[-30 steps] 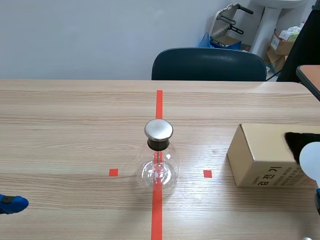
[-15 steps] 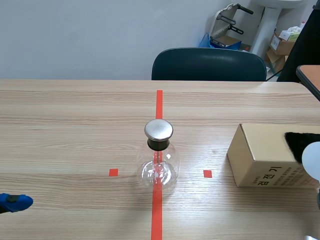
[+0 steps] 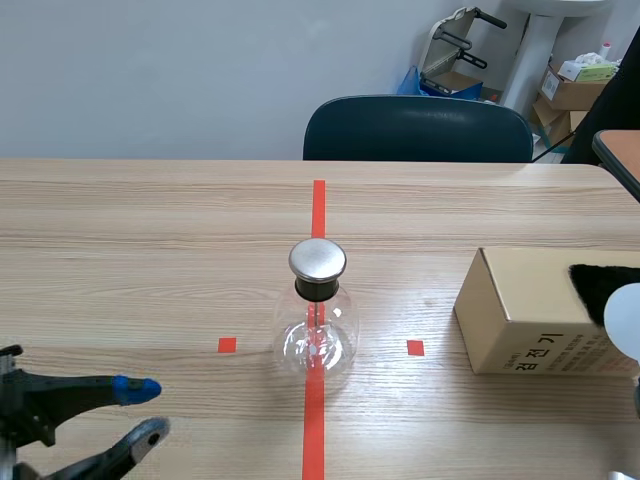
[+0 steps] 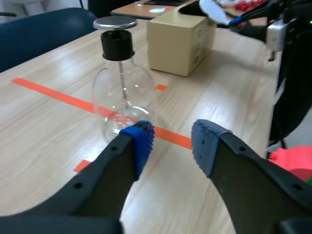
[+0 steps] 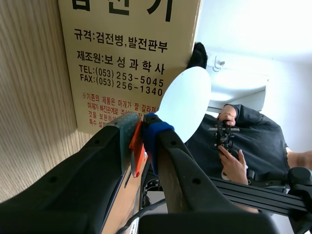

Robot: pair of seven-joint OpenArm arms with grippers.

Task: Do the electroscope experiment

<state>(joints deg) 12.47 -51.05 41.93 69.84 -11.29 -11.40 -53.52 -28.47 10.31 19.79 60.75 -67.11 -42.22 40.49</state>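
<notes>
The electroscope, a clear glass flask (image 3: 317, 335) with a black neck and a metal cap (image 3: 317, 259), stands on the orange centre line. My left gripper (image 3: 145, 412) is low at the left, well short of the flask, open with nothing between its fingers. In the left wrist view the flask (image 4: 124, 97) is just ahead of the blue pads (image 4: 140, 141). My right gripper (image 5: 141, 129) is shut on the orange handle of a white oval paddle (image 5: 185, 105), held close beside the cardboard box (image 5: 131, 48). The paddle (image 3: 622, 320) shows at the scene's right edge.
The cardboard box (image 3: 530, 310) lies right of the flask with a black furry patch (image 3: 600, 285) on top. A dark chair (image 3: 418, 128) stands behind the table. A person in dark clothes (image 5: 243, 141) is beyond the box. A red object (image 4: 292, 161) lies off the table's edge.
My left gripper has come in from the left edge toward the flask, and both its fingers now show. The right gripper, paddle, flask and box have stayed put.
</notes>
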